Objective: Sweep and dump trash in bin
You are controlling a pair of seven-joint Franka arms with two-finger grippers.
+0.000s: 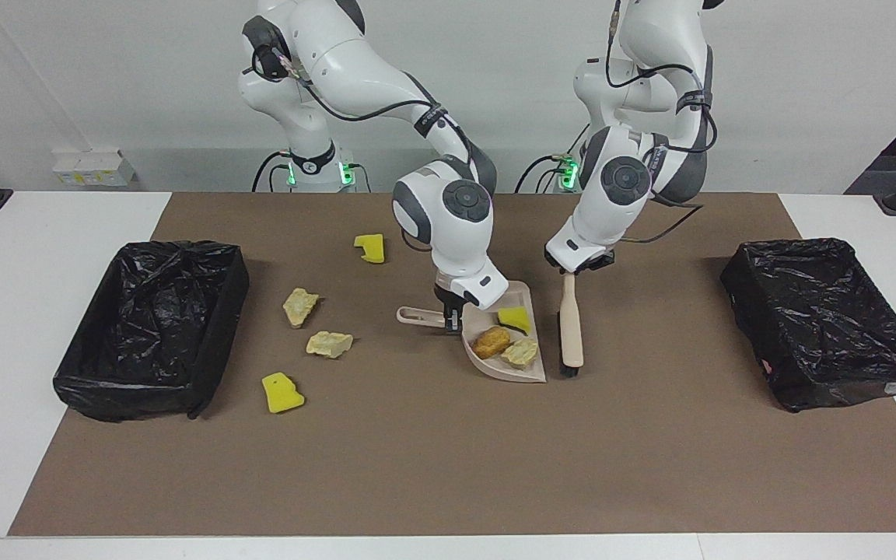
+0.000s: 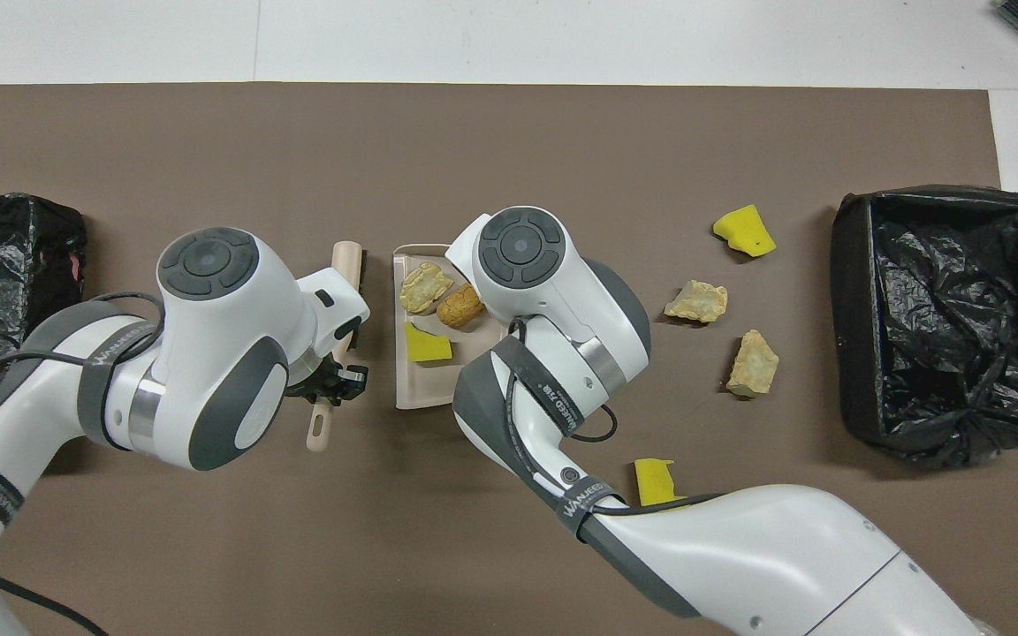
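1. The right gripper (image 1: 454, 317) is clamped on the handle of the beige dustpan (image 1: 530, 374), at mid-table.
2. The left gripper (image 1: 570, 271) grips the brush (image 1: 570, 327), just beside the pan.
3. Trash: three lumps (image 1: 506, 342) sit in the pan; four more (image 1: 329, 343) lie loose toward the right arm's bin (image 1: 218, 307).
4. Grey arm bands (image 2: 116, 346) carry lettering I can't make out.
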